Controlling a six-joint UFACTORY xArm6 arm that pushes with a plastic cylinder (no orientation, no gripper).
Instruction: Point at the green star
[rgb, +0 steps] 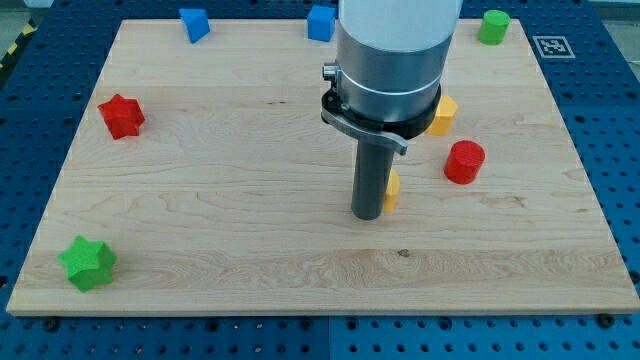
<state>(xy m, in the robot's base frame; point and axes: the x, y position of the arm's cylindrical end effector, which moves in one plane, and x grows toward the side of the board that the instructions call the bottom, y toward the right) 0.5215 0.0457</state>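
Observation:
The green star (87, 263) lies on the wooden board (230, 200) near its bottom left corner. My tip (367, 215) rests on the board near the middle, far to the right of the green star. A yellow block (391, 188) sits right beside the rod, partly hidden behind it, on its right side.
A red star (121, 116) lies at the left. A blue block (194, 23) and a blue cube (321, 22) sit along the top edge. A green cylinder (493, 27) is at the top right. A yellow block (443, 116) and a red cylinder (464, 162) lie right of the arm.

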